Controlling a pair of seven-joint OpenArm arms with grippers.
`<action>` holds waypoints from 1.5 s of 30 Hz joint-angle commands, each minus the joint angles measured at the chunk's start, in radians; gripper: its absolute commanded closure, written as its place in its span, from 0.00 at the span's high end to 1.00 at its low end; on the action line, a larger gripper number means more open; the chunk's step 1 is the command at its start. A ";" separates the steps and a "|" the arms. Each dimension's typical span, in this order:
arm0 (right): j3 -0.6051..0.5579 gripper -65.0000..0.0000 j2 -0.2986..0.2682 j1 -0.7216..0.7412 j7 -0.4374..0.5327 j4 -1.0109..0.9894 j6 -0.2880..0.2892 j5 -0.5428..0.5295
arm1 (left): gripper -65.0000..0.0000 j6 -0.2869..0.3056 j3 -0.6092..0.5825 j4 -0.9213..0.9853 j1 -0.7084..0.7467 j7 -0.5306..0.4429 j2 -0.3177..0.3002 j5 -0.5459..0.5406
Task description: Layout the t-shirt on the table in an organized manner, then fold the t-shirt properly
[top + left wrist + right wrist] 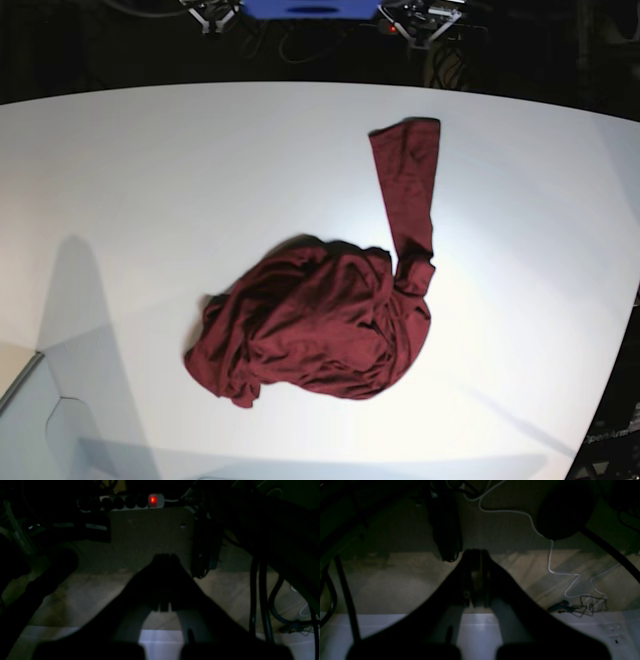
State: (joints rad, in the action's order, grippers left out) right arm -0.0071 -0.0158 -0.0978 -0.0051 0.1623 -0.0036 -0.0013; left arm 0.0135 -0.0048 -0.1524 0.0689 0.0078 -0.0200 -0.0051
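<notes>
White bench (150,180) fills the base view, and on it the t-shirt (310,325) lies as a crumpled maroon heap about midway across and toward the near edge, with one long sleeve (407,195) stretched out straight toward the far side. Neither arm is over the cloth: only parts of their grippers show at the far edge of that view. The left end effector (165,558) and the right end effector (476,555) both show dark fingers pressed together with nothing between them, pointing down at a dim floor below the bench edge. From here the main risk, as I judge it, is a blind pick: the heap has many overlapping folds, so a pinch could take several layers at once and lift the whole bundle instead of opening it out. The loose sleeve could also drag or twist under the body as the cloth is pulled. Only the base view shows the shirt and bench top. The wrist views miss the cloth entirely but show what the base view hides: a power strip with a lit red switch (152,500) on the left, and a white cable (552,562) trailing across the floor on the right.
</notes>
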 commanded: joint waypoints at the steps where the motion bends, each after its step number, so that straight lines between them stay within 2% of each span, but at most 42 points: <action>1: 0.000 0.00 -0.008 -0.004 -0.005 0.003 0.007 -0.004 | 0.00 -0.010 -0.002 -0.003 0.001 0.001 -0.004 0.003; 45: 0.002 0.00 -0.008 -0.024 -0.003 0.003 0.004 -0.001 | 0.00 -0.005 -0.004 -0.006 0.021 0.001 -0.024 0.004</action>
State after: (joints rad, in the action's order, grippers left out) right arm -0.0071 -0.0219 -0.1158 -0.0074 0.1638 -0.0040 -0.0010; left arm 0.0109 -0.0078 -0.1570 0.0860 0.0109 -0.0429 -0.0048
